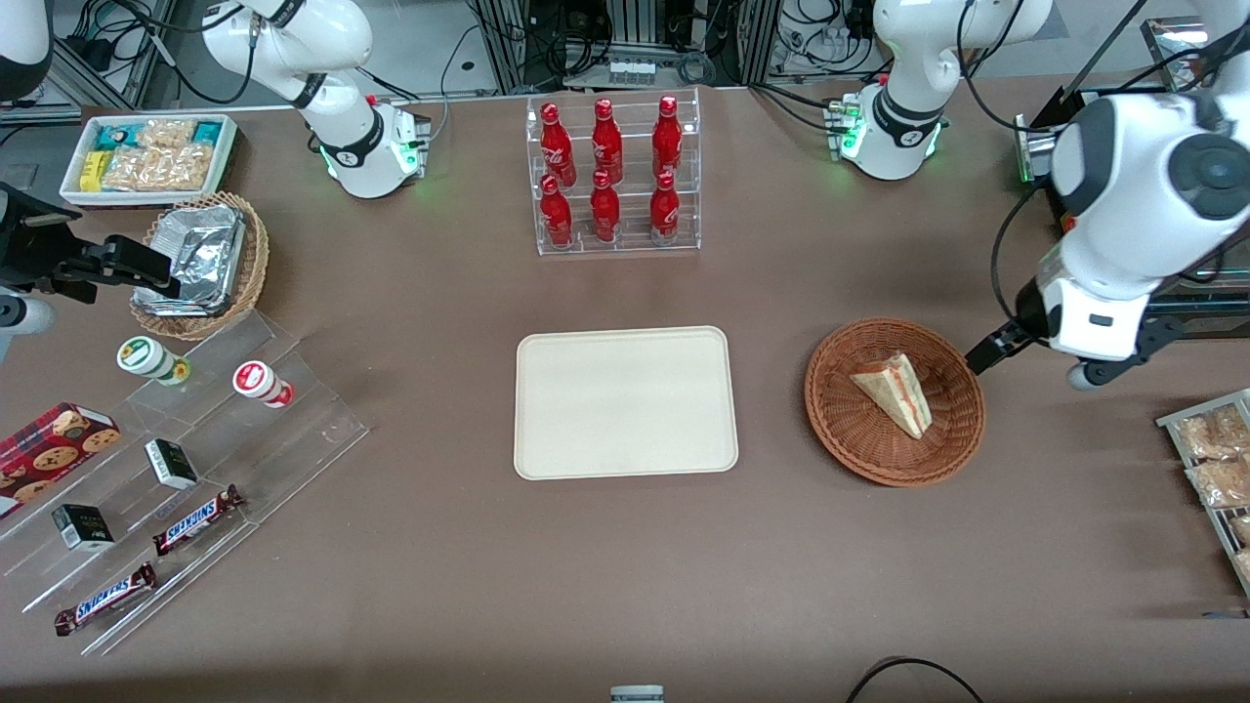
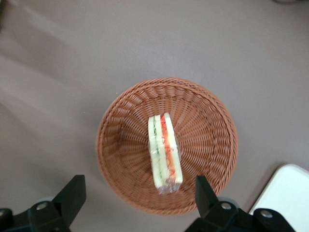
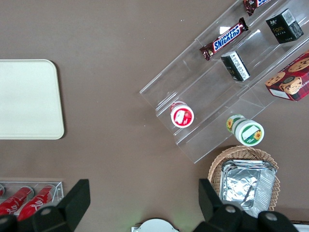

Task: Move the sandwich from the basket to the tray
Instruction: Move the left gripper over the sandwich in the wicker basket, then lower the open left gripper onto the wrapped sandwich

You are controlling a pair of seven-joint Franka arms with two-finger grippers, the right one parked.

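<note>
The sandwich [image 1: 894, 391] [image 2: 164, 150], a pale wrapped wedge with red-orange and green filling, lies in the round reddish-brown basket [image 1: 830, 410] [image 2: 120, 145]. The cream-white tray [image 1: 625, 402] [image 2: 285, 193] [image 3: 29, 99] lies beside the basket, toward the parked arm's end, with nothing on it. My gripper [image 1: 994, 349] [image 2: 137, 195] hangs above the basket's rim on the side toward the working arm's end. It is open, and its black fingers [image 2: 72, 193] stand wide apart with nothing between them. The wrist camera looks down into the basket.
A clear rack of red bottles [image 1: 615, 176] stands farther from the front camera than the tray. Toward the parked arm's end are an acrylic step shelf with snacks [image 1: 176, 459], a foil-filled wicker basket [image 1: 200, 264] and a white snack bin [image 1: 146, 156]. A wire rack of packets [image 1: 1216, 459] sits at the working arm's end.
</note>
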